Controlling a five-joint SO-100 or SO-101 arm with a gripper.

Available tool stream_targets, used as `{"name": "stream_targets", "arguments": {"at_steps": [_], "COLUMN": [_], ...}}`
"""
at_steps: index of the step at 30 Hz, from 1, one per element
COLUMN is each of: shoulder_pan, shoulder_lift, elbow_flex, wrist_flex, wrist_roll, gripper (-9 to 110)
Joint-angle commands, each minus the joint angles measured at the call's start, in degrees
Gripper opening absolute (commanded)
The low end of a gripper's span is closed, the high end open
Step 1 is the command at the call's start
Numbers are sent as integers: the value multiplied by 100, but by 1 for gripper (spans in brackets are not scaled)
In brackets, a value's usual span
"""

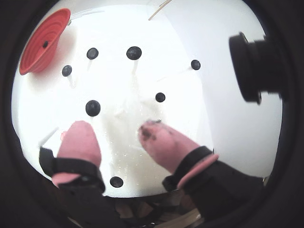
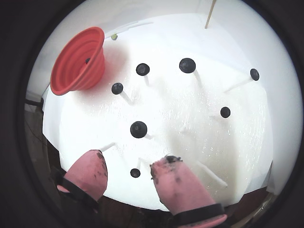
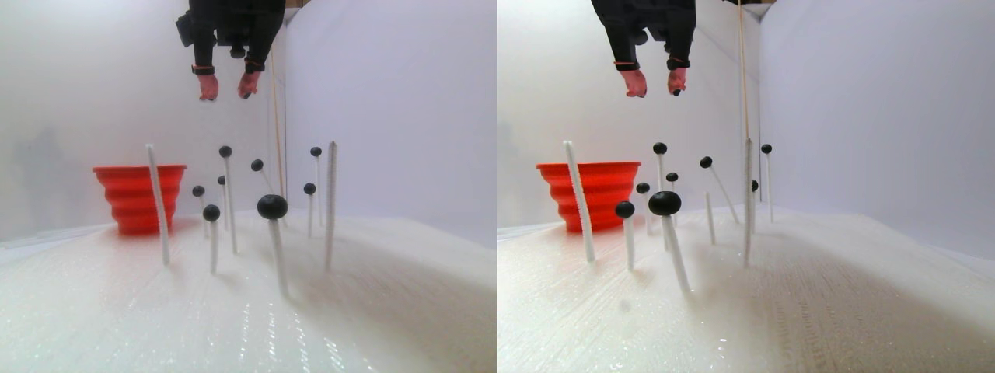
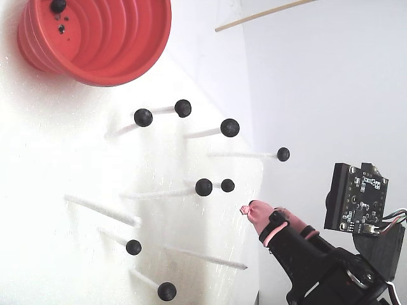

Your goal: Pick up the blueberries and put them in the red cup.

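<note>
**Claw empty above the berry field**

Claw [image 3: 228,87] hangs high over the desk [image 3: 389,311], well clear of everything below. Pink fingers [image 1: 80,140] stand apart with a wide gap and nothing between them. Dark smudges mark the right fingertip in both wrist views.

Blueberries [image 2: 138,129] sit on top of thin white sticks [image 3: 277,252] stuck into the white desk surface. Eight show in the fixed view, scattered at different heights; sticks lean at different angles. In the stereo pair view the nearest berry is the largest in frame, on a tilted stick. Several sticks carry no berry: a tall one [image 3: 158,206] just in front of the cup, another [image 3: 331,206] to the right of the cluster. These bare sticks rise as high as the berries or higher.

Cup [image 4: 95,38] stands upright at the far left of the field in the stereo pair view, beyond the sticks. At least one black ball [image 4: 58,6] lies inside on its base, beside small dark spots.

A thin wooden rod [image 4: 264,14] crosses the upper background, near the wall. A black camera module with bare circuit board [image 4: 356,197] rides beside the claw.
</note>
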Motion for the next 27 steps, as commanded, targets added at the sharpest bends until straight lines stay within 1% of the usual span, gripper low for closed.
{"name": "stream_targets", "arguments": {"at_steps": [1,12,27], "shoulder_pan": [44,18,-53], "shoulder_lift": [220,-26,-896], "elbow_flex": [-105,-26,-325], "wrist_flex": [62,53,-562], "wrist_roll": [-35,9,18], "gripper": [18,18,19]}}
